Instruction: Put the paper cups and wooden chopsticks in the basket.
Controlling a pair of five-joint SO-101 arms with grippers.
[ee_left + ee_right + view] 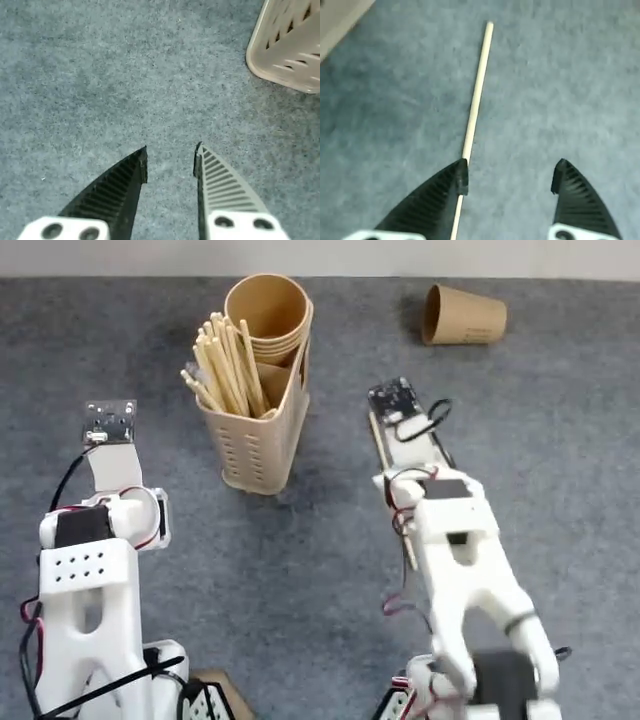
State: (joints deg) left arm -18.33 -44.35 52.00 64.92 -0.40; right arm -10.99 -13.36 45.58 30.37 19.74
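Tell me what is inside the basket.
The basket holds a stack of paper cups and a bundle of wooden chopsticks. Its walls hide their lower ends and anything beneath.

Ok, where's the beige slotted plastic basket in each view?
High view: beige slotted plastic basket stands between the arms, holding brown paper cups and wooden chopsticks.
Left wrist view: its slotted wall beyond the open left end effector.
Right wrist view: probably the beige corner near the loose wooden chopstick's far end.
Shared landmark: grey carpet.

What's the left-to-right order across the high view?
left arm → basket → loose chopstick → tipped paper cup. The right arm is left out because it overlaps the chopstick and cup.
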